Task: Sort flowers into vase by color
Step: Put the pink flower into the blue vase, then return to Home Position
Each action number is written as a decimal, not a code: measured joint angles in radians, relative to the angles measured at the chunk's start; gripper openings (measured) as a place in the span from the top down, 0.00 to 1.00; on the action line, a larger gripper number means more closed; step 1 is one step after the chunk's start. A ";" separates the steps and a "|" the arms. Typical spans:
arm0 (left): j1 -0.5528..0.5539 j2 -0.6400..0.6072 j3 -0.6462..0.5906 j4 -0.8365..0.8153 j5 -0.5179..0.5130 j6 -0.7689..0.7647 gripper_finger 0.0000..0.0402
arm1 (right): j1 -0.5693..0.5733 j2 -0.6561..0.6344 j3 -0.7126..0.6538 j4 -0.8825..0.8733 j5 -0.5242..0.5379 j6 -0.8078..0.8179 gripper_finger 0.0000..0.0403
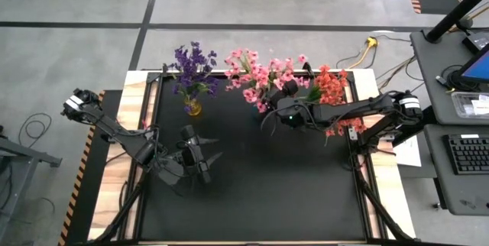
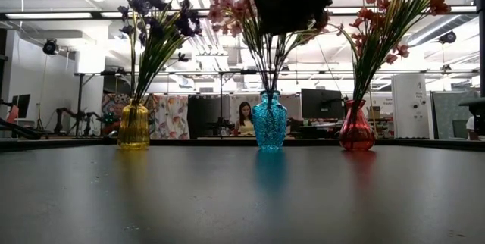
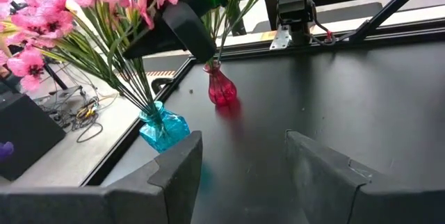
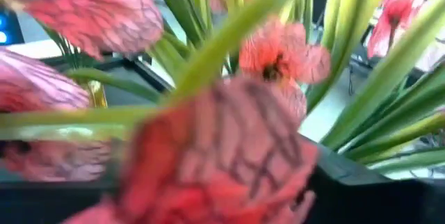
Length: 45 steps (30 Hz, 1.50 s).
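**Three vases filled, right arm buried in the blooms**

Three bunches stand along the far edge of the black table (image 1: 252, 192) seen from overhead: purple flowers (image 1: 193, 64) in a yellow vase (image 1: 192, 107), pink flowers (image 1: 258, 74) in the middle, coral-red flowers (image 1: 334, 87) to the right. The right gripper (image 1: 273, 110) reaches in among the pink stems, and leaves cover its fingers, so I cannot tell whether they are parted or closed. The left gripper (image 1: 205, 157) hovers over bare table nearer the front, well apart from the vases, fingers spread and empty.

Down at table level, the yellow vase, a blue vase (image 2: 270, 121) and a red vase (image 2: 356, 129) stand upright in a row, each apart from the next. The blossom heads are partly cut off at the top edge, and a dark arm part (a green light on it) blocks the pink cluster. A person (image 2: 245, 117) sits far behind.

Past the left wrist's two spread fingers (image 3: 177, 172), the blue and red vases show; the yellow one is out of frame.

Up against the right wrist camera, everything is blurred petals and green stems; its own fingers cannot be made out.
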 joint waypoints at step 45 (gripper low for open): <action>-0.427 -0.007 0.075 -0.259 0.446 -0.244 0.53 | 0.567 -0.098 0.404 -0.900 -0.027 0.076 0.25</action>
